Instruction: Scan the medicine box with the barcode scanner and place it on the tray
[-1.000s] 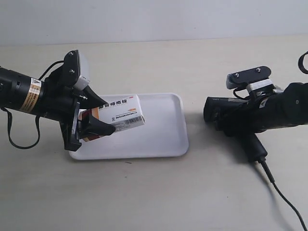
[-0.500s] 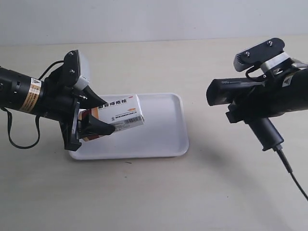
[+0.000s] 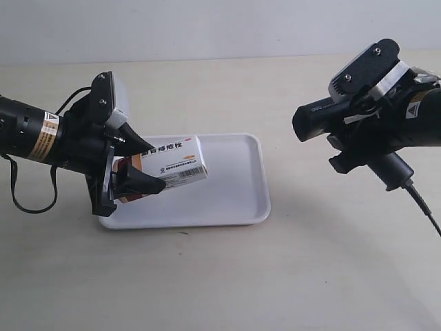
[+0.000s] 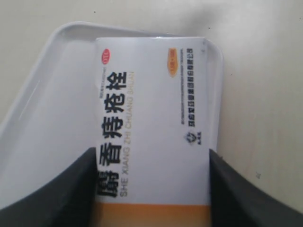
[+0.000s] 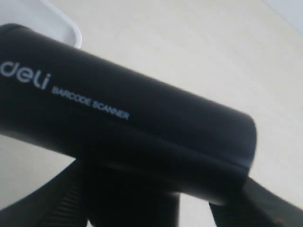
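The medicine box, white with black Chinese lettering and an orange band, hangs above the white tray. My left gripper is shut on its banded end, one black finger on each long side. The black barcode scanner is lifted off the table at the exterior view's right, its head pointing toward the box. My right gripper is shut on the scanner just under the head. The handle slants down, with the cable trailing behind.
The beige table stretches around the tray. A black cable loops under the arm at the exterior view's left. A pale wall closes the back.
My right gripper has lifted the scanner off the table and tilted its head down and toward the box. The left gripper and the box have stayed still.
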{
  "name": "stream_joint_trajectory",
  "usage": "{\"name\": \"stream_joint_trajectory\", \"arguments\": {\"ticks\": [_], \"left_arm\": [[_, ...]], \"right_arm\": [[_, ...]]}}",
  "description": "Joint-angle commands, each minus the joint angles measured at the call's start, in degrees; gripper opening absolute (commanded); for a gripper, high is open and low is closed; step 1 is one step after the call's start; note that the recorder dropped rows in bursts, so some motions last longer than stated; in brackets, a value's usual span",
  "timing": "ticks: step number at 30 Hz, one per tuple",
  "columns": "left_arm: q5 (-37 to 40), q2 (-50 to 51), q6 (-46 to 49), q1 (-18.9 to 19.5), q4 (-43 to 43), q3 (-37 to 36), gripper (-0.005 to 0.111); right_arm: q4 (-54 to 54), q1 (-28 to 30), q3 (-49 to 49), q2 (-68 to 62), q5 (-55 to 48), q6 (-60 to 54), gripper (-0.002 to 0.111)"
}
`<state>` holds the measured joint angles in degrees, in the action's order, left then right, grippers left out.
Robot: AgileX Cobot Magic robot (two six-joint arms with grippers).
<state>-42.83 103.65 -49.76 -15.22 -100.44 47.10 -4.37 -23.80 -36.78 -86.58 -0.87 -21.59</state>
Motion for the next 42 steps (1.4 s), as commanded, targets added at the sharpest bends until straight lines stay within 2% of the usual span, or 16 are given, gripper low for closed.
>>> {"name": "stream_joint_trajectory", "arguments": {"ticks": [1, 5, 12, 20, 22, 24, 27, 32, 34, 36, 37, 38, 39, 40, 41, 42], "left_arm": [[-2.1, 0.0, 0.5, -0.2, 0.5, 0.3, 0.000], [-4.7, 0.0, 1.8, -0.2, 0.5, 0.3, 0.000], [-4.7, 0.1, 2.7, -0.2, 0.5, 0.3, 0.000], [0.7, 3.9, 4.5, -0.2, 0.5, 0.2, 0.000], [2.1, 3.9, 5.7, -0.2, 0.9, 0.2, 0.000], [5.8, 4.6, 5.7, -0.2, 6.6, 0.2, 0.000], [6.7, 7.5, 6.5, -0.2, 20.5, 0.2, 0.000], [7.1, 10.9, 7.7, -0.2, 22.0, 1.4, 0.002], [7.4, 12.3, 7.6, -0.3, 22.3, 1.9, 0.017], [7.6, 13.7, 7.1, -0.8, 22.4, 2.3, 0.047], [7.4, 13.9, 7.1, -1.2, 22.5, 2.3, 0.063], [7.4, 13.9, 7.1, -1.3, 22.1, 2.3, 0.074], [6.6, 13.9, 7.1, -1.3, 21.3, 2.3, 0.088], [5.9, 13.7, 6.5, -1.3, 20.9, 2.3, 0.103], [5.2, 13.6, 5.3, -1.3, 20.4, 2.3, 0.105], [4.5, 12.8, 5.1, -1.3, 18.9, 2.3, 0.105]], "right_arm": [[-0.8, 2.0, -0.3, 0.5, 4.7, -2.4, 0.000], [-0.8, 2.5, -0.3, 0.4, 5.7, -2.9, 0.000], [-0.8, 2.5, -0.3, -3.4, 5.6, -3.9, 0.000], [-0.4, 2.5, -0.3, -5.1, 7.1, -3.9, 0.000], [4.4, 2.5, -0.3, -5.1, 7.1, -0.7, 0.000], [11.0, 2.5, -0.3, -6.5, 7.3, 2.2, 0.000], [17.4, 2.5, -0.3, -11.8, 10.4, 5.8, 0.000], [17.4, 2.5, -0.3, -16.7, 13.6, 8.9, 0.000], [17.4, 2.5, -0.3, -18.3, 14.8, 9.2, 0.000], [17.5, 2.5, -0.3, -19.4, 15.5, 9.4, 0.001], [17.5, 2.5, -0.3, -19.8, 15.5, 9.5, 0.006], [17.5, 2.5, -0.3, -19.9, 15.5, 9.7, 0.011], [17.5, 2.5, -0.3, -20.1, 15.5, 9.7, 0.022], [17.5, 2.5, -0.3, -20.2, 15.6, 9.7, 0.038], [17.5, 2.5, -0.3, -20.2, 15.6, 9.7, 0.046], [17.4, 2.5, -0.3, -20.2, 15.5, 9.7, 0.061]]}}
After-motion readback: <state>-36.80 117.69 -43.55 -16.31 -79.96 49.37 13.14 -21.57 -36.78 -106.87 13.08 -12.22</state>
